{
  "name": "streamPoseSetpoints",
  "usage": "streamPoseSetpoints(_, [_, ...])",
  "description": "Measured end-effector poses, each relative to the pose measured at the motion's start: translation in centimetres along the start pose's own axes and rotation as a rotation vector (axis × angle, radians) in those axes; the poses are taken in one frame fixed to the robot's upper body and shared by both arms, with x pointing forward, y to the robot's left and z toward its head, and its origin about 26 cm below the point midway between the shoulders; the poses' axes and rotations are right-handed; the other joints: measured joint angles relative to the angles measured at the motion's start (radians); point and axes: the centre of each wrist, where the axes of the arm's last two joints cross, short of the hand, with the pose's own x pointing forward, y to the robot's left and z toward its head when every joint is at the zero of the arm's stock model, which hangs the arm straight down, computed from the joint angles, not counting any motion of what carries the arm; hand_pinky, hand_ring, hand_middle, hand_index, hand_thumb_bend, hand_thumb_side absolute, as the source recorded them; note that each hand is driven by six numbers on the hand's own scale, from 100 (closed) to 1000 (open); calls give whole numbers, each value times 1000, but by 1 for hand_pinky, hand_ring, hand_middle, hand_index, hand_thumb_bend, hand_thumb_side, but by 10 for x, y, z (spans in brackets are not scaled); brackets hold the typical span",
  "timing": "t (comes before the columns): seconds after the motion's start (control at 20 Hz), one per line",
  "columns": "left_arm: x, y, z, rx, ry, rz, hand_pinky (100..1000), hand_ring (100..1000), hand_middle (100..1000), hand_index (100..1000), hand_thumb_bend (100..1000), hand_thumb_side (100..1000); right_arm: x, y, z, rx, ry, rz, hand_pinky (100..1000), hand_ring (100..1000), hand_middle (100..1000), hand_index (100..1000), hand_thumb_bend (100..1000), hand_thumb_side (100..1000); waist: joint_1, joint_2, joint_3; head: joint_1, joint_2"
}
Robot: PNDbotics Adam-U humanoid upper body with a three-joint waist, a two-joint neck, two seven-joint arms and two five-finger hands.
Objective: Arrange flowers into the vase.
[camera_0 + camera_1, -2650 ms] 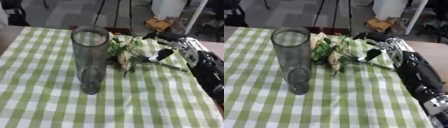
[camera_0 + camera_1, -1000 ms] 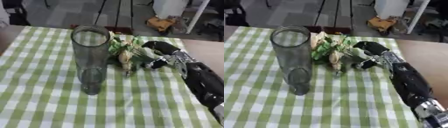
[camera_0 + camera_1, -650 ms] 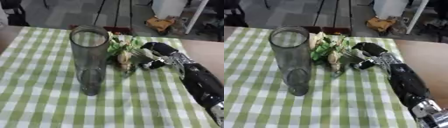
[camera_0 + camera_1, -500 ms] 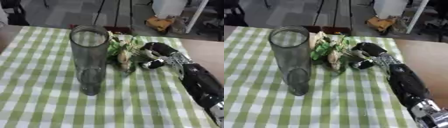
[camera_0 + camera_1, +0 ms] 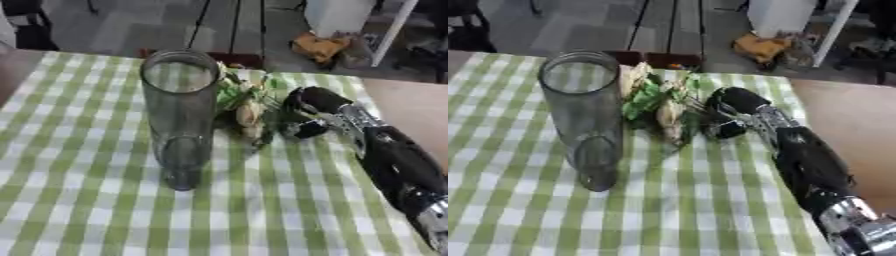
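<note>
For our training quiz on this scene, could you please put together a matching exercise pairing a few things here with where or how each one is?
Things:
1. vase
2. flowers
3. right hand
4. tablecloth

Places or states:
A. green and white checks, spread over the table
B. lying on the cloth between the glass and the hand
C. upright, clear and with nothing in it
D. fingers curled at the stems, reaching in from the right

Pairs: 1-C, 2-B, 3-D, 4-A
</note>
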Motion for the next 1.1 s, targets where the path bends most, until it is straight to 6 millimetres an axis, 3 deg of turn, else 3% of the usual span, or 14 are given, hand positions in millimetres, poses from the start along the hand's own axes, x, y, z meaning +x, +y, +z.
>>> streamPoseSetpoints(0.65, [0, 0, 0, -2, 3, -1, 532, 831, 934, 955, 100, 875, -1, -2, -2, 36, 5, -19, 353, 344, 349, 515, 135, 505, -2, 0, 5, -1, 0])
streamPoseSetpoints(0.85, [0, 0, 0, -3, 3, -1, 532, 831, 934, 956, 100, 874, -1, -3, -3, 44, 6, -24, 296, 270, 257, 411, 192, 514, -3, 0, 5, -3, 0])
streamPoseSetpoints(1.1, [0, 0, 0, -3, 3, -1, 531, 831, 934, 956, 100, 871, -1, -4, -4, 42, 0, -33, 255, 146, 105, 186, 269, 531, -4, 0, 5, -4, 0])
